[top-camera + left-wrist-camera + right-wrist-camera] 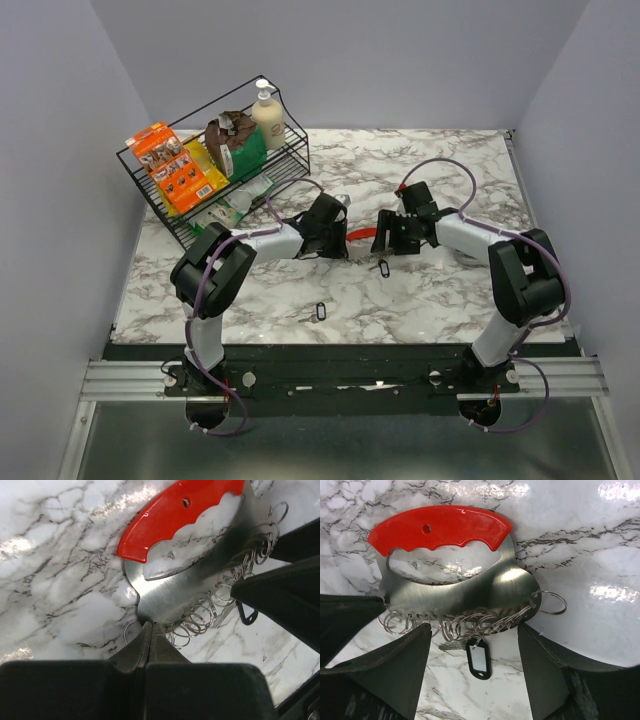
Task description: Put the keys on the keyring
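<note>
Nearest the arm bases, a loose key [320,311] lies alone on the desk [440,300], well apart from both arms. Beyond it, mid-desk, the keyring [460,587] sits between the two arms: a steel plate with a red grip and a row of rings [465,625] along its curved edge. The left jaws are clenched on the plate's edge, just beside the rings. The right jaws stand released, one to each side of the ring row, grasping nothing. Between them a second key [479,660] hangs at a ring. The step in hand appears to be threading this key. The left grip should keep the plate steady while the right jaws close on the key's dark frame, not on the rings, and work it along one coil only. Whether the second key is already fully on its ring cannot be told. A silvery piece behind it is half hidden, and one end of the ring row disappears behind the right jaws. At the far left stands a wire basket [143,190] of groceries.
</note>
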Robot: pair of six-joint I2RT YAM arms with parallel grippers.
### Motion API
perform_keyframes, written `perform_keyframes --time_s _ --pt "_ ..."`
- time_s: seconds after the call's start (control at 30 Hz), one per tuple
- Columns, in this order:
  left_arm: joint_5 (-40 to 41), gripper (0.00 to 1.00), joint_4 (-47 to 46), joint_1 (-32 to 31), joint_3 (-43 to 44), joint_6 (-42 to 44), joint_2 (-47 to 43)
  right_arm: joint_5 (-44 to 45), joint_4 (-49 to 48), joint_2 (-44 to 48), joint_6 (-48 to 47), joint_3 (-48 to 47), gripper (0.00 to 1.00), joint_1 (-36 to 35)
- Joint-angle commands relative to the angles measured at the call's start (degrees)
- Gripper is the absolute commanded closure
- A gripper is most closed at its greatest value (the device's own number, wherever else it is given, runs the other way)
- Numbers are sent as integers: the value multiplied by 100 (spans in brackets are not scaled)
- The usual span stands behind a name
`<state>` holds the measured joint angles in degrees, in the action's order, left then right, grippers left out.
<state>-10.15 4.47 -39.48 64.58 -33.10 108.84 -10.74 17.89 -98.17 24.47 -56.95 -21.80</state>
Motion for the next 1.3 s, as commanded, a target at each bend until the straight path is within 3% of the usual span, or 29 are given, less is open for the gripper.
perform_keyframes --time_s 0.0,0.53,0.8,0.9,1.0,1.03,1.13,1.27 --pt "-22 100 529 -226 -270 -73 41 -376 -224 -255 93 -88 23 -43" --pt "22 100 485 -841 -94 -126 -20 -481 -304 -686 -109 -510 23 -280" --pt "426 99 695 -877 -6 -65 -249 -315 -286 -396 -100 -317 22 -333" --pt "549 89 740 -877 -24 -30 -442 -297 -286 -151 -56 -238 22 -333" --pt "585 71 626 -877 -85 -21 -705 -297 -277 113 5 -185 22 -333" --pt "585 61 556 -877 -86 -30 -854 -279 -260 184 23 -176 22 -333" --pt "523 46 406 -877 -138 -65 -1135 -253 -207 420 40 -159 21 -333" --pt "505 41 361 -851 -86 -74 -1409 -148 -119 702 14 -132 21 -333"
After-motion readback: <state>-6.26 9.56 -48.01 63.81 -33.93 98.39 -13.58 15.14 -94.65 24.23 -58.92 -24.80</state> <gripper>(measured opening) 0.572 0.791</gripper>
